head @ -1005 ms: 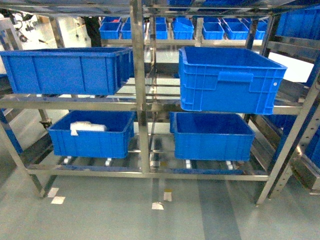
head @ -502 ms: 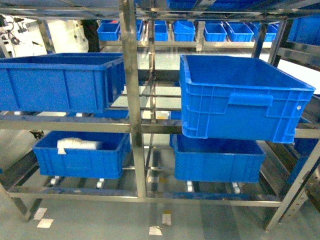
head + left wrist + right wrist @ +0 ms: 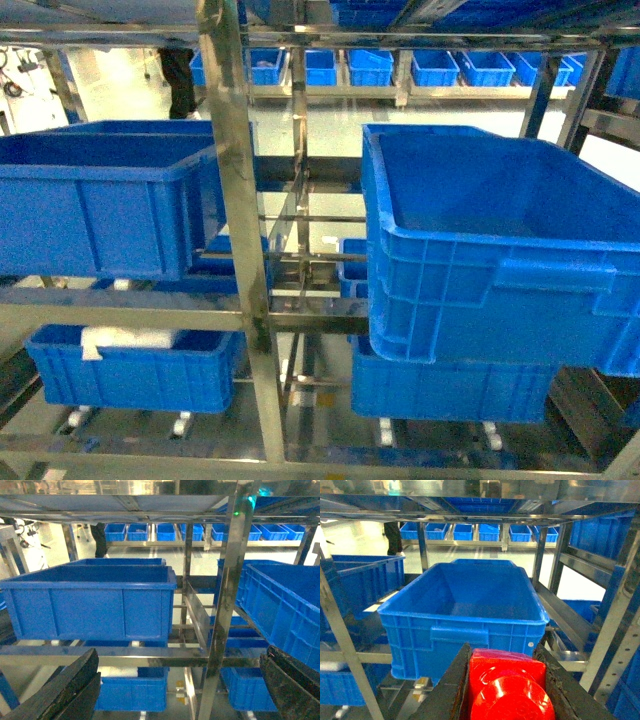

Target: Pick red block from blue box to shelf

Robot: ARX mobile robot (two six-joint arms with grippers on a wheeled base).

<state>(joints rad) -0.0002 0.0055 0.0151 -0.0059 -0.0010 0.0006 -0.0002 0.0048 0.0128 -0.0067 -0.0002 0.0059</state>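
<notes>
In the right wrist view, the glossy red block (image 3: 507, 687) fills the bottom, stud toward the camera. My right gripper (image 3: 504, 655) is shut on it, a black finger (image 3: 447, 690) pressed on each side. It hangs in front of the steel shelf (image 3: 335, 615), just short of a dark blue crate (image 3: 470, 600) on the middle tier. My left gripper (image 3: 182, 655) is open and holds nothing, facing a shelf post (image 3: 227, 590). The blue box is in view. Neither gripper shows in the head view, where the shelf (image 3: 235, 200) fills the picture.
A large dark blue crate (image 3: 500, 260) overhangs the middle tier at right, and another (image 3: 100, 200) sits at left. Two more crates (image 3: 130, 375) (image 3: 450, 385) rest on the bottom tier, the left one holding a white item (image 3: 125, 338). Small bins (image 3: 370, 65) line a far rack.
The head view has closed in on the shelf and risen. The crates loom larger, and the floor in front has dropped out of the picture.
</notes>
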